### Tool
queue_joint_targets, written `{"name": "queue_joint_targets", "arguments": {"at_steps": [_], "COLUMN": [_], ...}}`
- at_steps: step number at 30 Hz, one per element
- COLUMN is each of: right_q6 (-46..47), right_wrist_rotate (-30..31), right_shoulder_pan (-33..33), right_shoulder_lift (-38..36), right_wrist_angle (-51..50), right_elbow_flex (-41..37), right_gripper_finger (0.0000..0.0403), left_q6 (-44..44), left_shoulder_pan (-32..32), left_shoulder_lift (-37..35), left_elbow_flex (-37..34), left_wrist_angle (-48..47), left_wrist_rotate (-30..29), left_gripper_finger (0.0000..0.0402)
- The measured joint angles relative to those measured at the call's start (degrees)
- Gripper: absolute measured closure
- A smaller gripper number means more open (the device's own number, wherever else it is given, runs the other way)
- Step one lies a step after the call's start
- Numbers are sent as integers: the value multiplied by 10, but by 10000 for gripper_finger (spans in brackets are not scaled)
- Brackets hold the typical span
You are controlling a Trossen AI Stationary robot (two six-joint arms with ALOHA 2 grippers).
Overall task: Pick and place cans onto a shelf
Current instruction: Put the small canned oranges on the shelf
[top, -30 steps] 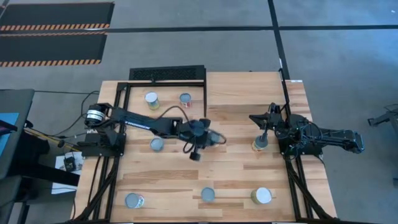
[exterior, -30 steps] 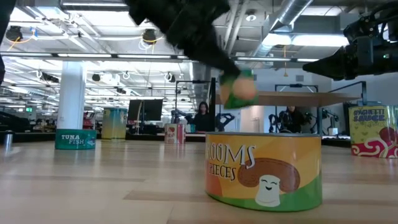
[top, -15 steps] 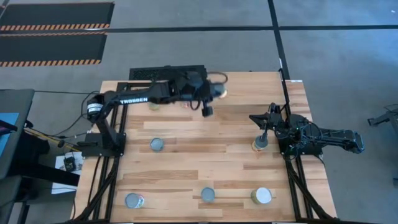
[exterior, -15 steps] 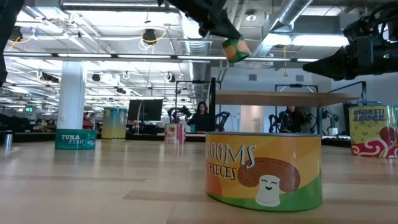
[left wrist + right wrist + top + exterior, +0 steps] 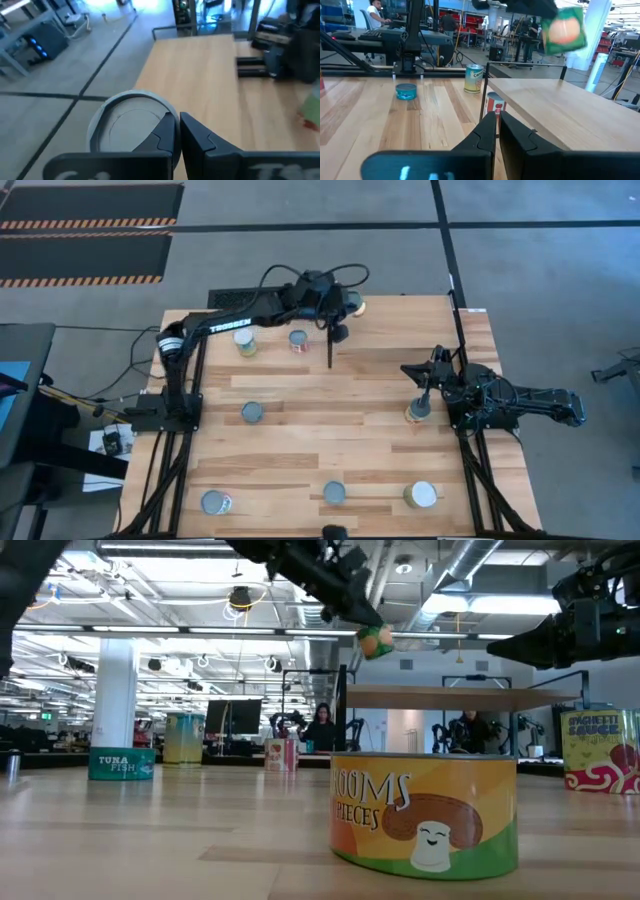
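My left gripper [image 5: 345,307] reaches to the table's far side and is shut on a green and orange can [image 5: 356,306]. It holds the can in the air over the far left part of the shelf [image 5: 400,320]. The can also shows in the low view [image 5: 375,640], in the right wrist view [image 5: 563,30], and by its silvery top in the left wrist view [image 5: 127,125]. My right gripper [image 5: 418,373] waits slightly open at the table's right side, above a can [image 5: 417,414]. My left gripper has the can at the edge of its silvery top [image 5: 162,117], with the fingers [image 5: 167,135] nearly together. The near finger hides the place of contact. The can is lifted clear above the shelf and hangs tilted at the fingers' end [image 5: 372,638].
Two cans [image 5: 244,340] [image 5: 298,338] stand left of the shelf, near a black perforated rack [image 5: 270,298]. Other cans stand on the table [image 5: 252,412] [image 5: 214,502] [image 5: 334,493] [image 5: 422,495]. A mushroom can [image 5: 425,815] stands close to the low camera. People sit in the room behind.
My left gripper has gone from the table's middle up and toward the far edge, carrying the can. It has then gone a little toward the right, over the shelf's far left part. The can stays lifted clear and tilted.
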Motion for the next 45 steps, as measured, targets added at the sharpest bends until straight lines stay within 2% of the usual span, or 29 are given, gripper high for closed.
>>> {"name": "queue_joint_targets", "arguments": {"at_steps": [10, 15, 45], "right_q6": [0, 0, 0], "right_wrist_rotate": [0, 0, 0], "right_shoulder_pan": [0, 0, 0], "right_shoulder_lift": [2, 2, 2], "right_wrist_angle": [0, 0, 0], "right_elbow_flex": [0, 0, 0], "right_gripper_finger": [356, 356, 356], "left_q6": [15, 14, 26], "left_shoulder_pan": [31, 41, 39], "left_shoulder_lift": [170, 220, 231], "left_elbow_flex": [250, 319, 334], "left_wrist_angle": [-198, -249, -253], "left_wrist_rotate": [-23, -47, -61], "left_gripper_finger": [401, 401, 345]}}
